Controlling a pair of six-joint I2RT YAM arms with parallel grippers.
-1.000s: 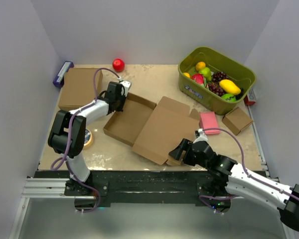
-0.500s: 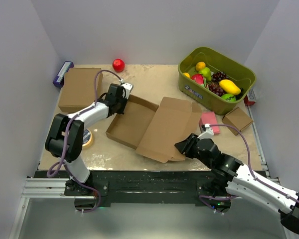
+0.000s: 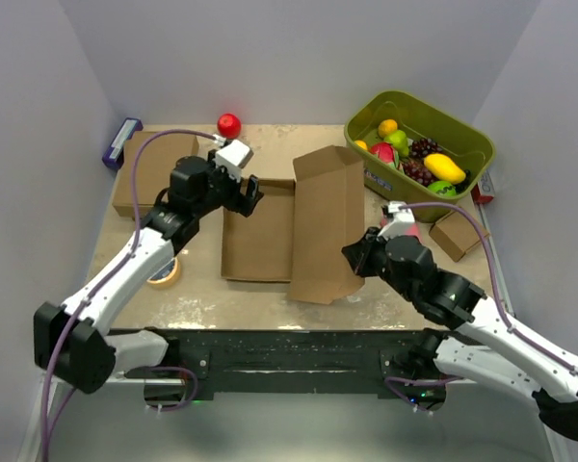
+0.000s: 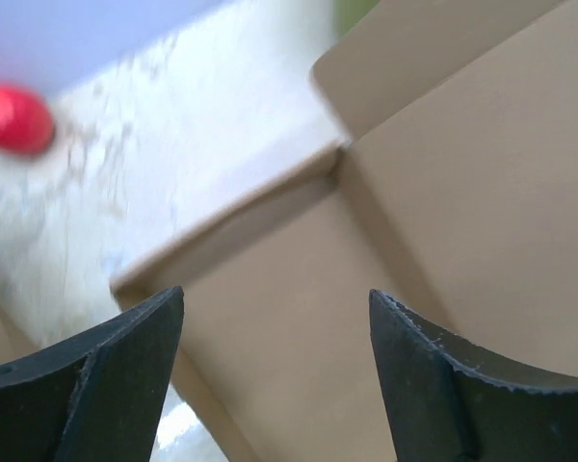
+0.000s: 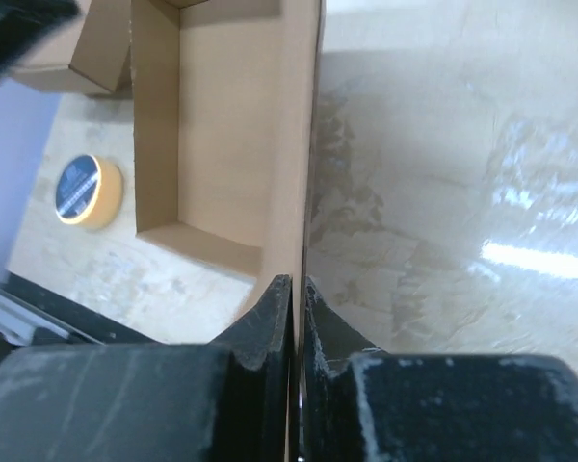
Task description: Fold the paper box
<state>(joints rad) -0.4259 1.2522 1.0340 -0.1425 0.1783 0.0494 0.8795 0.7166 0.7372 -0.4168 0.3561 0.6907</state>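
Observation:
The paper box [image 3: 256, 236] lies mid-table as a shallow brown tray, and its lid panel [image 3: 328, 221] stands raised on the tray's right side. My right gripper [image 3: 358, 258] is shut on the lid's right edge; in the right wrist view the fingertips [image 5: 297, 289] pinch the thin cardboard edge [image 5: 303, 144], with the tray [image 5: 217, 144] to the left. My left gripper [image 3: 247, 197] hovers open over the tray's back left corner. In the left wrist view its gripper [image 4: 275, 318] holds nothing, with the tray floor [image 4: 299, 318] below.
A green bin [image 3: 470, 144] of toy fruit stands at the back right, with a small brown cube [image 3: 459, 232] and a pink block [image 3: 407, 229] near it. A closed brown box [image 3: 146, 171], a red ball [image 3: 229, 124] and a tape roll [image 3: 162, 276] lie on the left.
The left gripper opened, let go of the tray's back wall and rose. The right gripper shut on the lid's edge and swung the lid upright; the box turned square to the table.

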